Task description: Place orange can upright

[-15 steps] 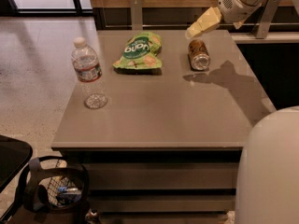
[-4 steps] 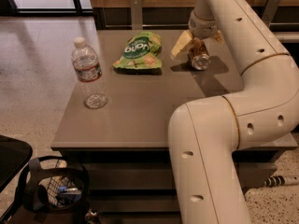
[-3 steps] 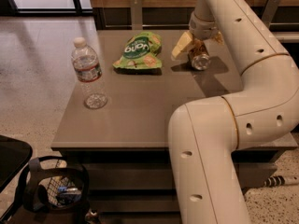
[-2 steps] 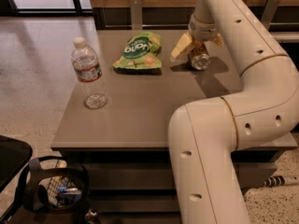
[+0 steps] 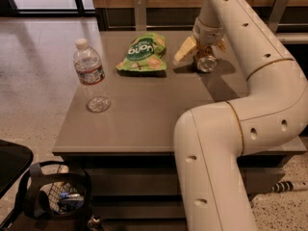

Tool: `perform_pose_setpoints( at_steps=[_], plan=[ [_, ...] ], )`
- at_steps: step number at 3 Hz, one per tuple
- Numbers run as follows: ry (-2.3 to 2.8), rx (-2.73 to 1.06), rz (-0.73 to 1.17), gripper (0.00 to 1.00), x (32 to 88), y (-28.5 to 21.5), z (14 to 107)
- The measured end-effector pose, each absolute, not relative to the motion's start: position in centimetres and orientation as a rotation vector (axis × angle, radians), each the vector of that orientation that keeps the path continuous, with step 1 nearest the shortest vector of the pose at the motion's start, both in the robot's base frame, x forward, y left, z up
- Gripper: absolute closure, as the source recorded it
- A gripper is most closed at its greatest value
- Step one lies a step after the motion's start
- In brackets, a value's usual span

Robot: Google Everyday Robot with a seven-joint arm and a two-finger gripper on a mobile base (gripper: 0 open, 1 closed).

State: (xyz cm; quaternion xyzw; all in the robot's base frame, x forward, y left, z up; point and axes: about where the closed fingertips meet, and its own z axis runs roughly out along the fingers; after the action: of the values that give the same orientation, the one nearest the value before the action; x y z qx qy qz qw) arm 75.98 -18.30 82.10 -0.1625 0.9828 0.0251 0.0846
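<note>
The orange can [image 5: 206,63] lies on its side at the far right of the grey table [image 5: 144,114], its shiny silver end facing me. My gripper [image 5: 201,53] has come down over it from above. One yellowish finger [image 5: 185,50] stands left of the can and the other [image 5: 222,44] right of it. They are spread apart and straddle the can without gripping it. The arm's wrist hides the can's far part.
A green snack bag [image 5: 143,52] lies just left of the can. A clear water bottle [image 5: 90,76] stands upright near the table's left edge. My arm [image 5: 231,129] covers the table's right side. A black basket [image 5: 57,196] sits on the floor at lower left.
Five seconds ago the gripper hung above and to the right of the can; it now sits down over it. Over the last second the gripper has moved only slightly.
</note>
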Motion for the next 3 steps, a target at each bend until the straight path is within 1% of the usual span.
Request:
perform_pose_setpoints(
  at_steps=[1, 2, 3],
  plan=[
    [2.904, -0.480, 0.077, 0.13, 76.9, -18.1, 81.9],
    [2.878, -0.475, 0.078, 0.39, 77.8, -17.8, 81.6],
    [2.867, -0.473, 0.079, 0.61, 78.2, -17.7, 81.4]
  ],
)
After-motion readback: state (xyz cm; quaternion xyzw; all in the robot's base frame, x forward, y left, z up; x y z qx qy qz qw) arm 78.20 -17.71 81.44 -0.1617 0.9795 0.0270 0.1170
